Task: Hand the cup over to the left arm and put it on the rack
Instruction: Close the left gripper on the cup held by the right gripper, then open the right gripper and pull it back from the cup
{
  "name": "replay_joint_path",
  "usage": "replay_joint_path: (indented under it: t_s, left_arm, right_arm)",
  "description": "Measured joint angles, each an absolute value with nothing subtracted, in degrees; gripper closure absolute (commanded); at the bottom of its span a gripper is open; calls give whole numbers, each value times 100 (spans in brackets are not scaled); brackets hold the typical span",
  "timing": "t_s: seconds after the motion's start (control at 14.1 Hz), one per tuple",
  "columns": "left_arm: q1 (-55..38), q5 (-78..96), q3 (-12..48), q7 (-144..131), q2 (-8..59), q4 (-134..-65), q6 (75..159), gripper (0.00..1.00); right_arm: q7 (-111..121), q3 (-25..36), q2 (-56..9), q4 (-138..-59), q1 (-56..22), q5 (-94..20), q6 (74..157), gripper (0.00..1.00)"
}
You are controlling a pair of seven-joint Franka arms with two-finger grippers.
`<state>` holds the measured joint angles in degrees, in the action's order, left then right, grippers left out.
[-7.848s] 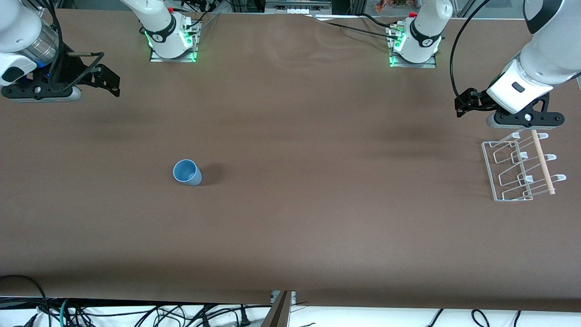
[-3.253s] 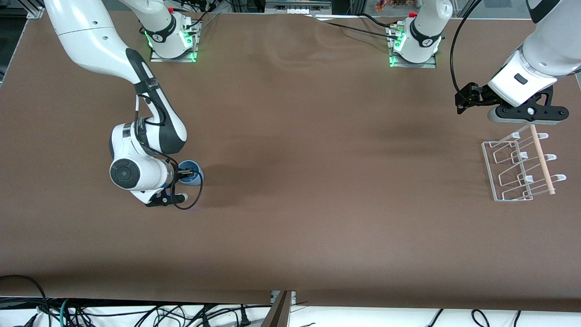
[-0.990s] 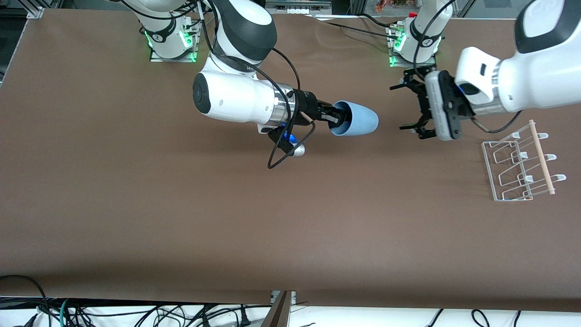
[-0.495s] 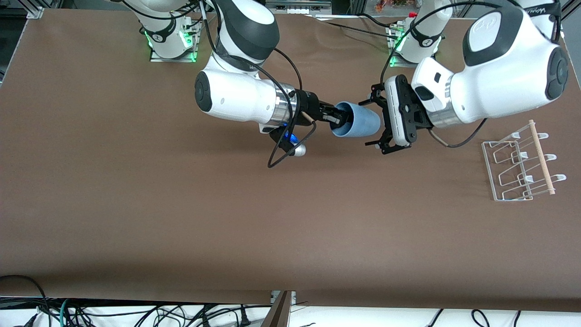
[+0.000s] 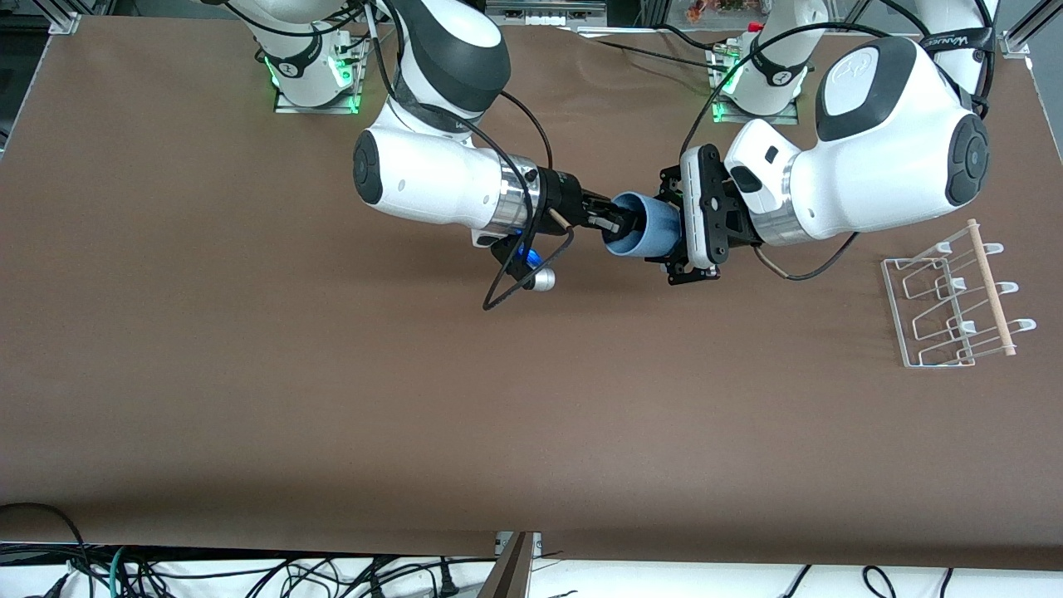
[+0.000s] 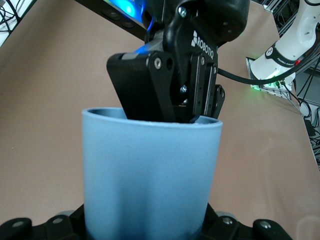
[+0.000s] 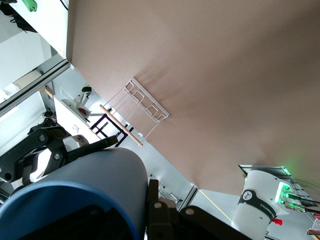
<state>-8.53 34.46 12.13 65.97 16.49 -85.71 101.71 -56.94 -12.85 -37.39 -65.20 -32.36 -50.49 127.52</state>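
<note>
The light-blue cup hangs on its side in the air over the middle of the table, between the two grippers. My right gripper is shut on its rim, one finger inside the mouth and one outside. My left gripper is closed on the cup, its fingers on either side of the cup's bottom end. In the left wrist view the cup fills the middle, with the right gripper at its rim. In the right wrist view the cup sits against my finger. The rack stands at the left arm's end.
The rack's pale wooden rod runs along its outer side; the rack also shows in the right wrist view. Both arm bases stand along the table's edge farthest from the front camera. A loose black cable loops under the right wrist.
My left gripper has slid over the cup's bottom end, and its fingers now grip the cup. My right gripper holds the cup almost still.
</note>
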Motion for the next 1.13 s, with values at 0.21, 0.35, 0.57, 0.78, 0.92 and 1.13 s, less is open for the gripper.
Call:
replay_joint_path:
  t_s: [0.21, 0.35, 0.57, 0.78, 0.92, 1.13]
  left_arm:
    - [-851, 3446, 1206, 6597, 1646, -8571, 10143, 100]
    - [-851, 3447, 1205, 6597, 1641, -8571, 10084, 100]
    - [-852, 3448, 1207, 6597, 1636, -8566, 10045, 100]
    - [-845, 3412, 1149, 6529, 1631, -8553, 9838, 100]
    - [-770, 2863, 1108, 6164, 1626, -8548, 9496, 100]
    - [-648, 1481, 1052, 5718, 1627, -8550, 8962, 100]
  right_arm:
    - [-5694, -1286, -3740, -6521, -3241, -5058, 12749, 30]
    - [-5693, -1296, -3738, -6514, -3249, -5149, 12760, 1]
    - [-5694, -1292, -3724, -6482, -3223, -5251, 12755, 1]
    - [-5693, -1273, -3663, -6431, -2967, -5256, 12475, 1]
    - [-5690, -1258, -3572, -6413, -2639, -5256, 12071, 1]
    - [-5663, -1242, -3396, -6387, -2040, -5227, 11430, 0]
